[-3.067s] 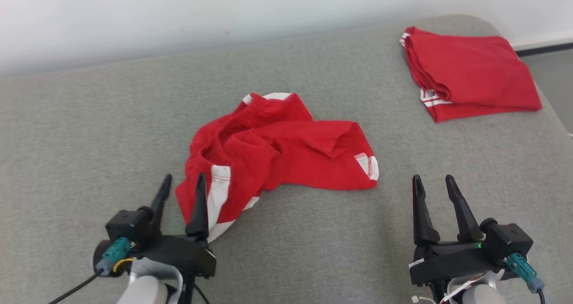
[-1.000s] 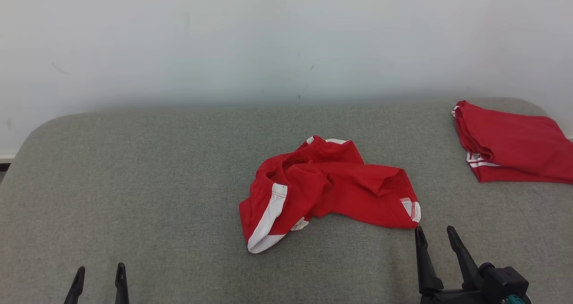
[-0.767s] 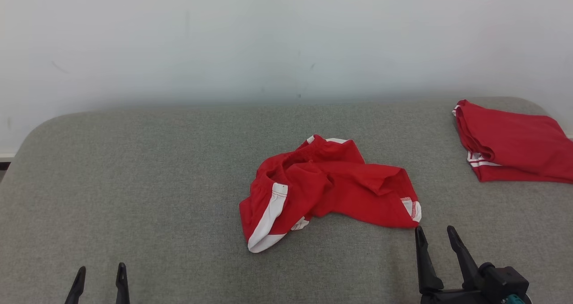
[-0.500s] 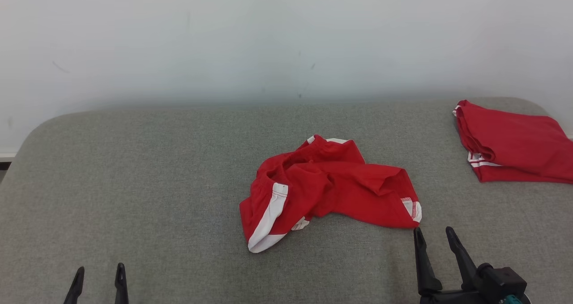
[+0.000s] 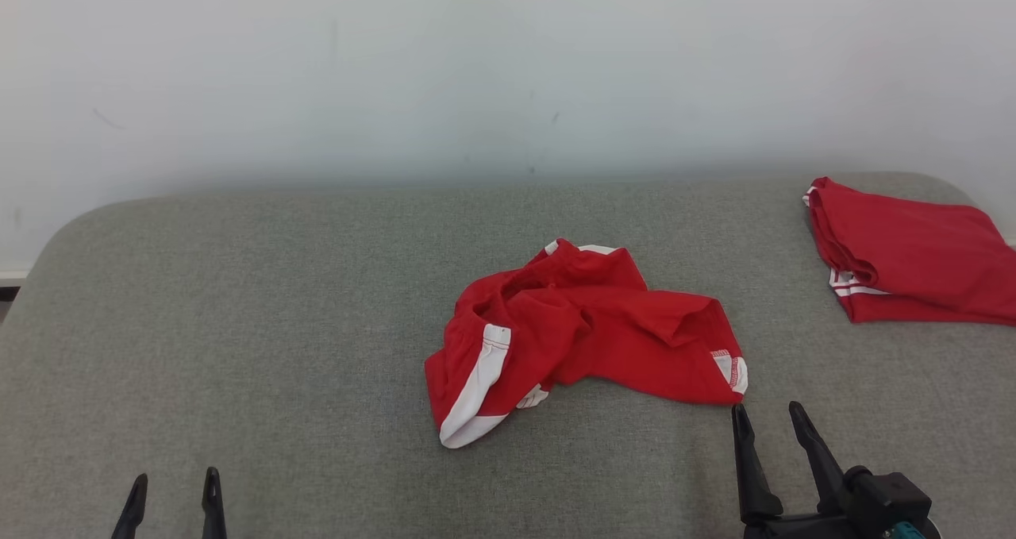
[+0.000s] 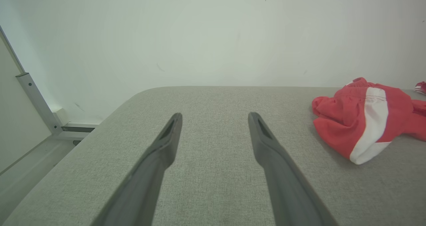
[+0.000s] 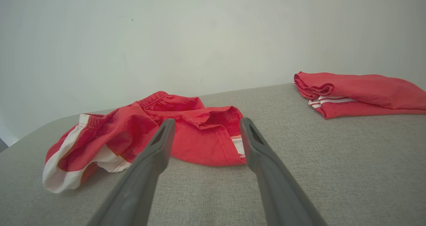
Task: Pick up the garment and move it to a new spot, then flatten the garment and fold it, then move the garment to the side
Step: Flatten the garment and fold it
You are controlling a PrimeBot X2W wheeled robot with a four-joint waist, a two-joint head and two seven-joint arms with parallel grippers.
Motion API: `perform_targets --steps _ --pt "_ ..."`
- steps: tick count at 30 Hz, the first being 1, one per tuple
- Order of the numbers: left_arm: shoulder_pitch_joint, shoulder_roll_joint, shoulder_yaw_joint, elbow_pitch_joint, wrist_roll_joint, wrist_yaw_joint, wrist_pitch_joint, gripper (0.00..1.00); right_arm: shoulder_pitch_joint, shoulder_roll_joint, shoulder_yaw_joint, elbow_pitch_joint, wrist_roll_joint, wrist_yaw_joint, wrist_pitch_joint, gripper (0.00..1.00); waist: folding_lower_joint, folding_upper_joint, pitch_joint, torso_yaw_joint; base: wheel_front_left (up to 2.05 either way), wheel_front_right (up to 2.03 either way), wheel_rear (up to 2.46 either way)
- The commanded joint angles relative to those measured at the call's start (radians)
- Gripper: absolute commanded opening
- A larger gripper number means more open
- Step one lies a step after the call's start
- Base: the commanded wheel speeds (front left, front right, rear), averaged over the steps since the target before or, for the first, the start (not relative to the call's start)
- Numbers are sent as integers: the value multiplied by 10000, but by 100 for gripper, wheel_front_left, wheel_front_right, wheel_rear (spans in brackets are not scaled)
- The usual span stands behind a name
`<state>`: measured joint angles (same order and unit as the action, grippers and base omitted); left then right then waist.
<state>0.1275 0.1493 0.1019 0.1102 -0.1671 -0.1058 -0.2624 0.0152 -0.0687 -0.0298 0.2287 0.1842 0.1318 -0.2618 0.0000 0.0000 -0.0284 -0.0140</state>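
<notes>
Garment (image 5: 587,333) crumpled at centre; left and right jaws apart, empty. Risk: pinching one loose layer may drag it bunched toward the pile (image 5: 913,253) at upper right.

Left gripper (image 6: 215,114): is being held with its jaws wide apart, well above the grey surface, with nothing being gripped.
Fingers (image 6: 266,146): are being shown long and dark, rising from the bottom edge and drawing closer together towards the wall.
Grey surface (image 6: 206,172): is being seen as a padded fabric top with a rounded far corner at the view's left.
Garment (image 6: 339,129): is being shown crumpled on the grey surface at the view's right, well apart from the fingers.
White stripe (image 6: 372,119): is being shown running down the garment's red cloth to its lower edge.
Wall (image 6: 199,36): is being seen pale and plain behind the surface.
Metal rail (image 6: 33,99): is being seen slanting at the view's left edge.
</notes>
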Motion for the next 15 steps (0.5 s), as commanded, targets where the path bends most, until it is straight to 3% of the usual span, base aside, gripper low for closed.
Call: perform_targets --steps 1,6,15 --pt "-62 -13 31 28 96 -25 -31 100 -44 -18 32 11 -23 -27 -43 100 0 0 6 -12 0 0 0" --pt "-434 -56 -267 14 267 -79 -31 100 -86 -4 91 -17 -2 -27 -42 100 0 0 79 -138 0 0 0" --pt "-2147 -141 -1674 586 221 -207 -31 100 -210 72 180 10 87 -27 -43 100 0 0 395 -671 0 0 0"
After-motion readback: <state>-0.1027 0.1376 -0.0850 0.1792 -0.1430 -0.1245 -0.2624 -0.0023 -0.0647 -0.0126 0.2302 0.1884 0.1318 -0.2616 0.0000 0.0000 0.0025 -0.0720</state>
